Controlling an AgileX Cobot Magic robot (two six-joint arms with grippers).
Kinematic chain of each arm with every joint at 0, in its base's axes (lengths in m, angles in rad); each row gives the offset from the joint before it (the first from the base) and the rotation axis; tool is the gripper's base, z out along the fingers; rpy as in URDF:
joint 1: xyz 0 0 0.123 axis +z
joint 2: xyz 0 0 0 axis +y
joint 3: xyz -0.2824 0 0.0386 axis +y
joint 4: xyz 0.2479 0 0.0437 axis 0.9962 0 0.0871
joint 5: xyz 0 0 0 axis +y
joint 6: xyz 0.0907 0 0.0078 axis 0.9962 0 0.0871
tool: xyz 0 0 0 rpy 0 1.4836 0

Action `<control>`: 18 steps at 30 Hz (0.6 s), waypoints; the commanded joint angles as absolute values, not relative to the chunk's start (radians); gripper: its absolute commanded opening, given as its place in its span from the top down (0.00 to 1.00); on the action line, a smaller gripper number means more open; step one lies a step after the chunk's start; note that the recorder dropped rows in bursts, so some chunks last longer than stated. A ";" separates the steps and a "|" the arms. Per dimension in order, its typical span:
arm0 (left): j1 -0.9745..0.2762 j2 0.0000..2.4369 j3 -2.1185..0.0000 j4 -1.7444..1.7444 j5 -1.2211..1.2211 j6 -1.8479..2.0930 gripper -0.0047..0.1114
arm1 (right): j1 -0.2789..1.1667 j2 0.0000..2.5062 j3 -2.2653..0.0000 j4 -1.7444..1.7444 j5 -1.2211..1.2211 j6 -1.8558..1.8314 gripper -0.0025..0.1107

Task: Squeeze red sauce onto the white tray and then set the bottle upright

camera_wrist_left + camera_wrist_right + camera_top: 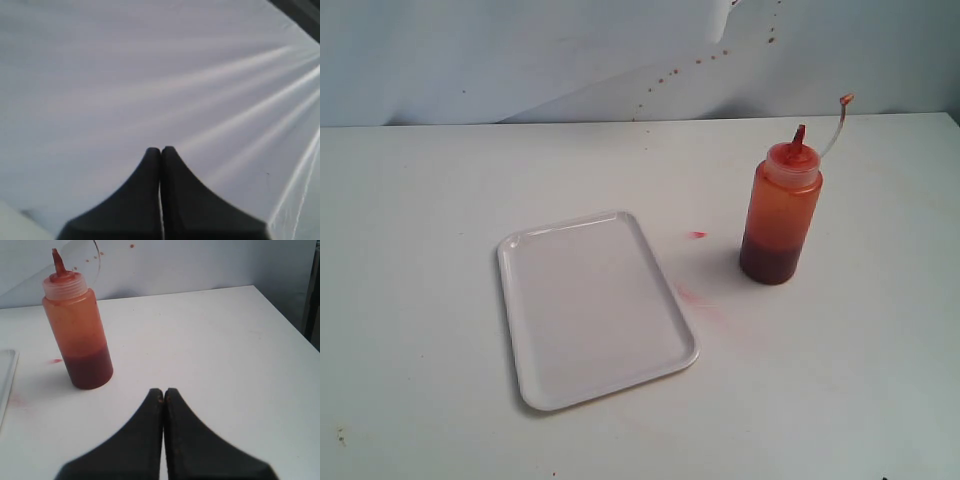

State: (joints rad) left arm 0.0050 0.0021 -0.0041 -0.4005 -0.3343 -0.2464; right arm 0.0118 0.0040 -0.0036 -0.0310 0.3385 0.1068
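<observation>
The bottle (780, 216) stands upright on the table, right of the white tray (590, 305); its cap (846, 99) hangs off a thin tether. The tray lies flat and bare, with no glossy red sauce blob showing on it. In the right wrist view the bottle (79, 330) stands apart from my right gripper (163, 391), whose jaws are shut on nothing; a sliver of the tray (6, 377) shows at the edge. My left gripper (161, 149) is shut on nothing over plain white surface. Neither gripper appears in the exterior view.
Faint pinkish-red smears (698, 298) and a small red spot (697, 234) mark the table between tray and bottle. Small orange spots (665, 80) dot the white backdrop. The table's right edge (285, 315) shows in the right wrist view.
</observation>
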 commanded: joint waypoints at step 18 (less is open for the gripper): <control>0.008 1.249 -0.158 0.898 -1.193 -0.689 0.96 | 0.010 0.000 0.000 -0.025 0.338 0.105 0.98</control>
State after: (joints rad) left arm 0.0050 1.0790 -0.1269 0.8286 -1.0096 -0.7287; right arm 0.0118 0.0040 -0.0036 -0.0310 0.3385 0.1068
